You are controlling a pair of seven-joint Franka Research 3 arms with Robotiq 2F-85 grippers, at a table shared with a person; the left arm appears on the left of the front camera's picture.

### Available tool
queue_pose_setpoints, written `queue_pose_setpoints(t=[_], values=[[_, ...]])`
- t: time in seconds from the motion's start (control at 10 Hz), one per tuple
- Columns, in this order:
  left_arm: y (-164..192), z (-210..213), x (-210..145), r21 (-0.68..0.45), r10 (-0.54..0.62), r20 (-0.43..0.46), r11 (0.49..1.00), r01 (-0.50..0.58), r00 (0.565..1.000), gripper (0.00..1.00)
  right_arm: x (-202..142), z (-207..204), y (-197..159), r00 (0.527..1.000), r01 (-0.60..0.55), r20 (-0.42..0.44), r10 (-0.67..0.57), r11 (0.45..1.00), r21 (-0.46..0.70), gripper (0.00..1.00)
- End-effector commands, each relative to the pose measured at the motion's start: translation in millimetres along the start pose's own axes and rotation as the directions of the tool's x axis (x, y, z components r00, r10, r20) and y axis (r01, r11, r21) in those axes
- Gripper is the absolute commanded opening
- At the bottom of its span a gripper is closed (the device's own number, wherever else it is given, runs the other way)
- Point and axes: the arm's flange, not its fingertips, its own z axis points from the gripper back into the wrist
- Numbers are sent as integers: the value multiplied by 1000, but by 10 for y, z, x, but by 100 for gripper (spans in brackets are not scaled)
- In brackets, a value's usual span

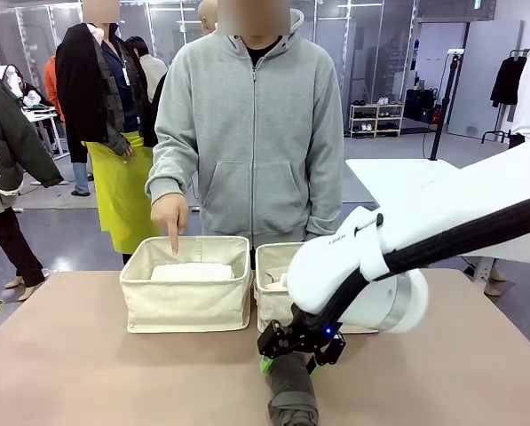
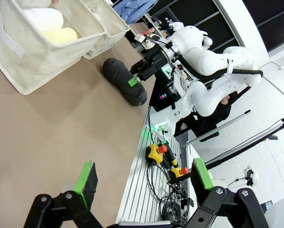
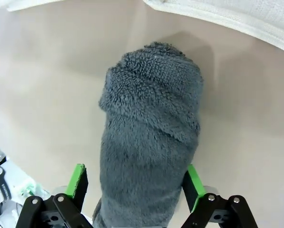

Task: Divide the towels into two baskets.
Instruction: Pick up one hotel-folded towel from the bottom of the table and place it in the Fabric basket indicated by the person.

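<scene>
While on table: charcoal towel (image 3: 149, 142) long axis runs toward baskets (image 1: 186, 302).
Right gripper (image 3: 136, 183): pads straddle towel; contact unclear.
Left gripper (image 2: 144, 178): wide, holding nothing.
Cut off: towel's near end.

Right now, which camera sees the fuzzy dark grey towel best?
The right wrist view: the grey towel fills the middle, fuzzy loops clear, between the right pincer pads. The front view shows the towel lying on the table, partly under that pincer. The left wrist view shows it small and far off, near the baskets.
</scene>
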Motion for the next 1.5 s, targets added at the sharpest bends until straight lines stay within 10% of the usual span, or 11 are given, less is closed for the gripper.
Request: queue_pose_setpoints(t=[0.0, 0.8, 1.4], values=[[-53, 4, -23, 1, 5, -1, 1000, -5, 1000, 100, 84, -144, 217, 999, 34, 17, -33, 993, -115, 100], [-53, 4, -23, 1, 5, -1, 1000, -5, 1000, 100, 21, -39, 319, 999, 4, 38, 4, 982, -188, 33], [-53, 4, -23, 1, 5, -1, 1000, -5, 1000, 100, -23, 862, 778, 983, -161, 56, 177, 962, -221, 30]])
